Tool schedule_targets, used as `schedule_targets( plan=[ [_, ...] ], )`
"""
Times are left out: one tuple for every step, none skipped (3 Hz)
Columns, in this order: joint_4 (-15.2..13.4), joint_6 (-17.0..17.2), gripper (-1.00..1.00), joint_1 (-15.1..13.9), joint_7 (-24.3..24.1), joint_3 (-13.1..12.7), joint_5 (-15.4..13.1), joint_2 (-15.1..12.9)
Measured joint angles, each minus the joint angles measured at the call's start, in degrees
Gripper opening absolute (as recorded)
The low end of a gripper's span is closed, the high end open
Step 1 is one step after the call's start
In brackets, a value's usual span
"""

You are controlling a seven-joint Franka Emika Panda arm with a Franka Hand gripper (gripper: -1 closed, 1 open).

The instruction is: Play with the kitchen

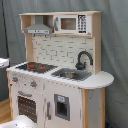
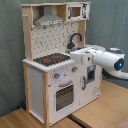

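boxy white, pale-wood kitchen (image 1: 60, 85) – glossy rounded arm (image 2: 102, 57) beside it; claw state unclear.

Grey curtain backdrop (image 1: 115, 50), wooden floor (image 2: 100, 110)

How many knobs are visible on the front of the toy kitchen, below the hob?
2. In the second exterior view, one knob sits under the hob, the other knob nearer the robot arm. More may be hidden.
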State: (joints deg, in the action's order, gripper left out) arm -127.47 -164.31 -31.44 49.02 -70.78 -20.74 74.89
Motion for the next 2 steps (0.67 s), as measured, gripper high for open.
schedule_targets(
  plan=[
    [0.03,-0.1,1.0,0.29,6.09,2.44,0.0,-2.35],
    [0.3,-0.31,1.0,0.39,11.65,4.7,0.0,-4.5]
  ],
)
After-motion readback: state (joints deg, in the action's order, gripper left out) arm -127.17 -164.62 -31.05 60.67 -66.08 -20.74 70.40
